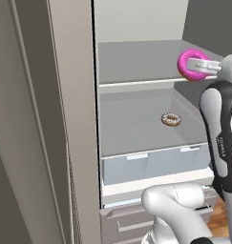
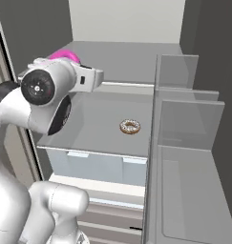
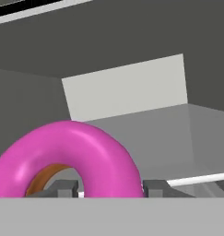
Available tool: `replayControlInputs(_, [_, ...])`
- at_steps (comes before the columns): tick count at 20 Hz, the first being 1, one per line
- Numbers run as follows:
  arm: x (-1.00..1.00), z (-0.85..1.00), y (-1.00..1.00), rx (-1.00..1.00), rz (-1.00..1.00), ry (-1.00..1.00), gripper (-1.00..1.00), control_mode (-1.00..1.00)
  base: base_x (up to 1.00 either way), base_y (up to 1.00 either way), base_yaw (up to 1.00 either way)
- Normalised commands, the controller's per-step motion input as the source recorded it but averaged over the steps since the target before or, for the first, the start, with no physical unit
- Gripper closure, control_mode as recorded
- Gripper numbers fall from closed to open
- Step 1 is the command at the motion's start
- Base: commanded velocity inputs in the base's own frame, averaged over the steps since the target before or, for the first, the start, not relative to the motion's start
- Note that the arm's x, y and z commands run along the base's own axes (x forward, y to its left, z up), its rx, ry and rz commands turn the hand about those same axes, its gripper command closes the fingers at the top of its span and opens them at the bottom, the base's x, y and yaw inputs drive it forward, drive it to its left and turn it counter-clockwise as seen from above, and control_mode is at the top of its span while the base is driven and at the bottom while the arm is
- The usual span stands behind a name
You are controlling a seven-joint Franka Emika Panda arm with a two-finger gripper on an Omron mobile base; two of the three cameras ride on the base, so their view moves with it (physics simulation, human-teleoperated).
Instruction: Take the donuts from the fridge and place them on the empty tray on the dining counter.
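The fridge (image 1: 136, 28) stands open, with its grey shelves and a pale drawer (image 1: 151, 164) under them. The white arm reaches in at the height of the upper shelf (image 1: 136, 62). The gripper (image 1: 199, 66) is closed on the pink donut (image 1: 186, 62), which it holds above the front edge of that shelf, near the right wall in the left base view. The brown donut (image 2: 130, 126) with pale speckled icing lies flat on the lower shelf (image 2: 98, 124), well apart from the gripper.
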Motion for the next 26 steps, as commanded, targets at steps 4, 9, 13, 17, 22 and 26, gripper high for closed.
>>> replayControlInputs(4, [-1.0, -0.09, 0.01, -0.03, -0.08, -0.03, 1.0, -1.0, 0.0, 0.0, 0.0])
replayControlInputs(9, [-1.0, -0.05, 0.0, 0.01, -0.04, 0.0, 1.0, -1.0, 0.0, 0.0, 0.0])
replayControlInputs(13, [-0.61, -0.09, 0.0, 0.0, 0.0, 0.04, 1.0, -1.0, 0.0, 0.0, 0.0])
replayControlInputs(17, [-0.58, 0.0, 0.01, 0.0, 0.0, 0.0, 1.0, 1.0, -0.25, 0.01, 0.0])
replayControlInputs(22, [0.0, 0.0, 0.0, 0.0, 0.0, 0.0, 1.0, 1.0, -1.0, 0.0, 0.0])
replayControlInputs(26, [0.0, 0.0, 0.0, 0.0, 0.0, 0.0, 1.0, 1.0, -1.0, -0.01, 0.0])
